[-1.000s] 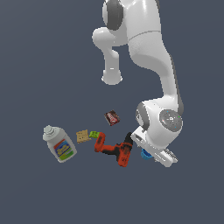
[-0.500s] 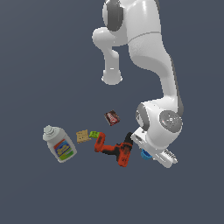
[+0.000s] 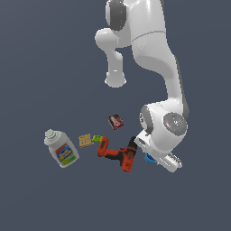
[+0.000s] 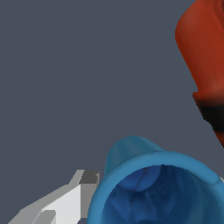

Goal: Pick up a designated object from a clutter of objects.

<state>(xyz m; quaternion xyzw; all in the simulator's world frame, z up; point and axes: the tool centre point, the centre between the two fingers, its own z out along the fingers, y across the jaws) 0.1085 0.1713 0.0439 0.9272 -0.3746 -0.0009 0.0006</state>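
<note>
1. a franka arm bends low over a scatter of things on the grey worktop (image 3: 40, 198), its hand (image 3: 155, 159) down at the blue cup (image 3: 148, 158), which peeks out under the wrist at about 3 o'clock of the orange-black drill (image 3: 118, 155), just beside the drill's dark end.
2. in the wrist view the blue cup (image 4: 153, 188) fills the near field, its open mouth towards the lens and the rim ringed in bright blue; one grey finger (image 4: 57, 203) sits against its outer wall, the other is out of frame.
3. whether the hand has clamped onto the cup or merely brackets it cannot be told from either view.
4. the drill's red body (image 4: 205, 65) looms close beside the cup but apart from it.
5. out at 9 o'clock of the drill lie the green block (image 3: 97, 138), the tan square (image 3: 85, 140) and the white bottle (image 3: 62, 149); the dark red box (image 3: 115, 121) sits at 12 o'clock.
6. the step in hand looks like the grasp itself; next would come a firm squeeze on the cup wall and a straight lift, keeping clear of the drill.
</note>
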